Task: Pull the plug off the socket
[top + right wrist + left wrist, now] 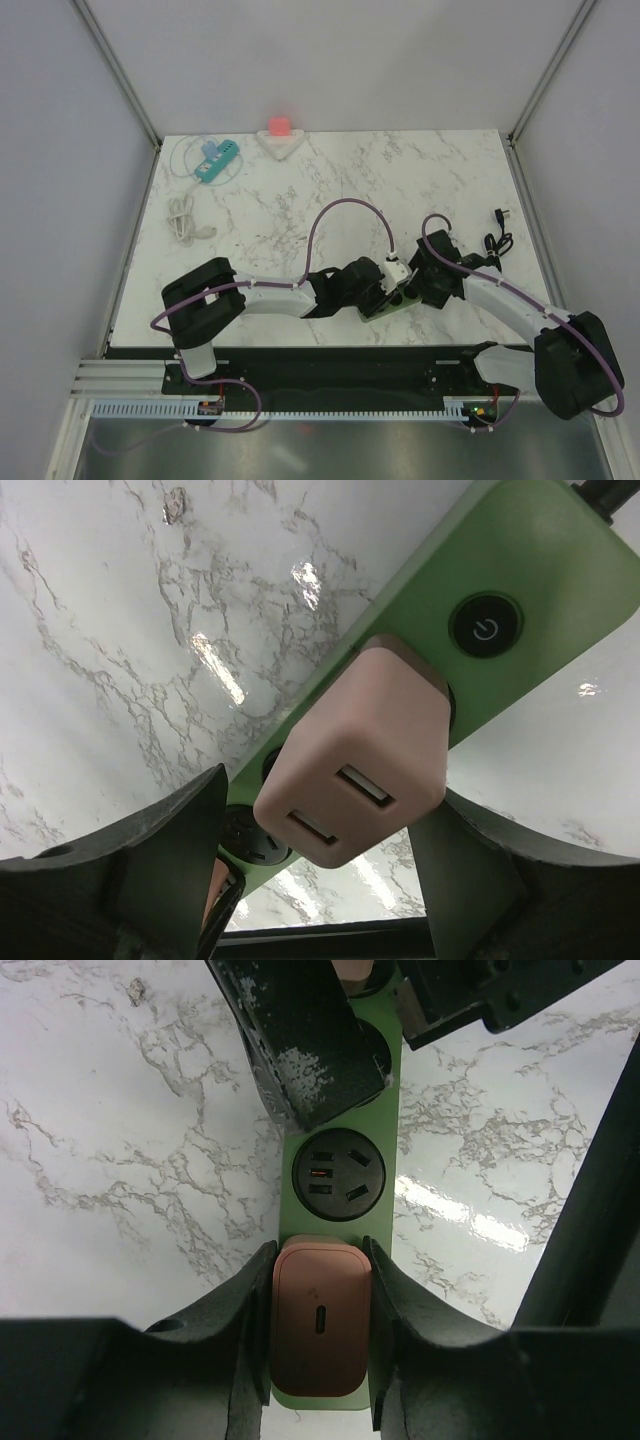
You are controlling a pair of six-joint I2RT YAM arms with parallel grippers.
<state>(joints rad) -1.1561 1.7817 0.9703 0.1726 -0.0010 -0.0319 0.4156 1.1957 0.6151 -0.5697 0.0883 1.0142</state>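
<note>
Clamping the pink plug (320, 1325) from both sides, our left gripper (320, 1255) stands narrow, its fingers (250, 1300) pressed flat against the plug's long flanks. We judge this hold deliberate. Gripping the flanks leaves the plug's face uncovered and lines the wrist up with the prongs, so a pull can go straight out rather than levering sideways.

The plug sits in the end outlet of the green power strip (560, 550), seated against it as far as we can tell. Just beyond it lies an empty socket (338, 1172).

Further along the strip, our right gripper (325, 815) stands wide and holds nothing. It straddles a second pink adapter (370, 720) that is plugged in beside the power button (484, 627). One finger is clearly apart from the adapter, with the strip and marble showing in the gap. Whether the other touches it we cannot tell. We read this arm as placed to steady the strip, since a light strip would likely lift with the plug if nothing held it down.

The strip lies slantwise between the two arms, near the front edge of the marble table (300, 200). A teal strip (215, 160) and a coiled white cable (183, 218) lie well apart at the far left.
</note>
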